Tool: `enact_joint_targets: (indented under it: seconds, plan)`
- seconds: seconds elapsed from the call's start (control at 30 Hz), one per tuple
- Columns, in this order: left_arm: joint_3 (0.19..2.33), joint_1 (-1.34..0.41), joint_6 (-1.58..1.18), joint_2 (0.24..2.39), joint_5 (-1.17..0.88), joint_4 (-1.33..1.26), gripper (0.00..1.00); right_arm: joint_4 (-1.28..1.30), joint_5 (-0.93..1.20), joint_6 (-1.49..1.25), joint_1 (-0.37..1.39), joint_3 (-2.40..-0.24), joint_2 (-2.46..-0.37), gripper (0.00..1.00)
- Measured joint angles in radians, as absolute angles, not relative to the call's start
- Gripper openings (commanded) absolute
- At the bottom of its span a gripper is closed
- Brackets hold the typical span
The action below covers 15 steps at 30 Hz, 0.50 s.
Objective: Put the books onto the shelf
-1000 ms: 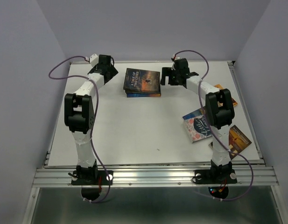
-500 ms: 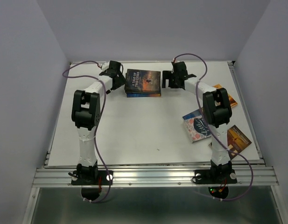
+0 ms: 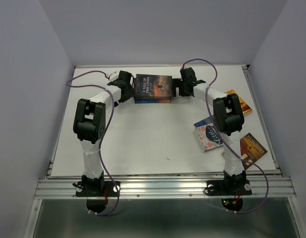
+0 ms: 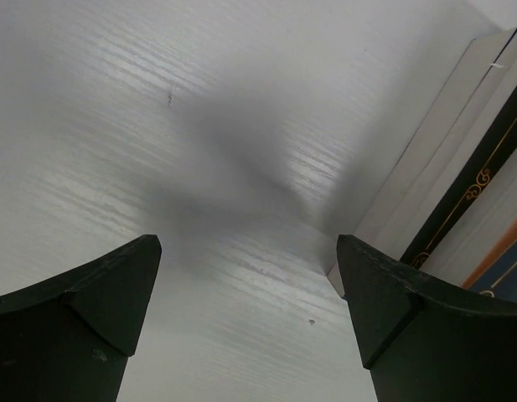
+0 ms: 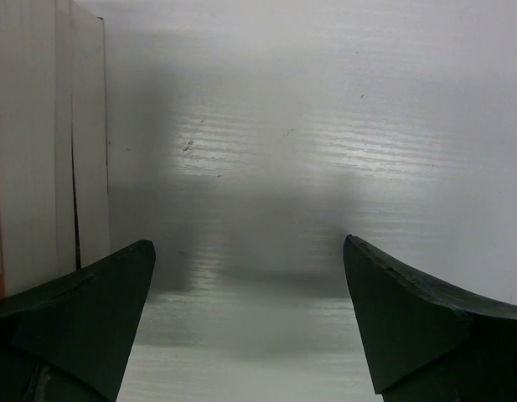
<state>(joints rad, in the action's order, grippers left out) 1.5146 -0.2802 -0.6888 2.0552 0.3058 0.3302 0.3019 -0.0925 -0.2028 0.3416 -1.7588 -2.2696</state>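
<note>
Stack of books [image 3: 152,88] flanked edge-on — left tool [image 4: 250,280] and right tool [image 5: 250,285] both spread wide.

2 dark fingers [image 5: 74,318] are seen spread wide apart at 7 and 5 o'clock. The white surface [image 5: 325,126] is shadowed at centre. Pale page edges of stacked books [image 5: 40,142] are seen at 9 o'clock.

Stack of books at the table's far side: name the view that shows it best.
Top external: the whole stack of books shows from above, dark cover on top. Left wrist catches only a corner at its right edge; right wrist only pale page edges at its left.
</note>
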Motion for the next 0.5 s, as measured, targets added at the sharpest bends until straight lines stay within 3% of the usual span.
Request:
enact_joint_targets:
  seconds: [0.3,0.5]
  plan:
    - [1.53,-0.263,-0.688,1.935,0.351,0.429,0.99,0.36,-0.287,-0.299,0.349,-1.7,-2.206,1.0]
    - [1.394,-0.226,-0.71,1.594,0.35,0.43,0.99,0.385,-0.342,-0.396,0.283,-1.355,-1.812,1.0]
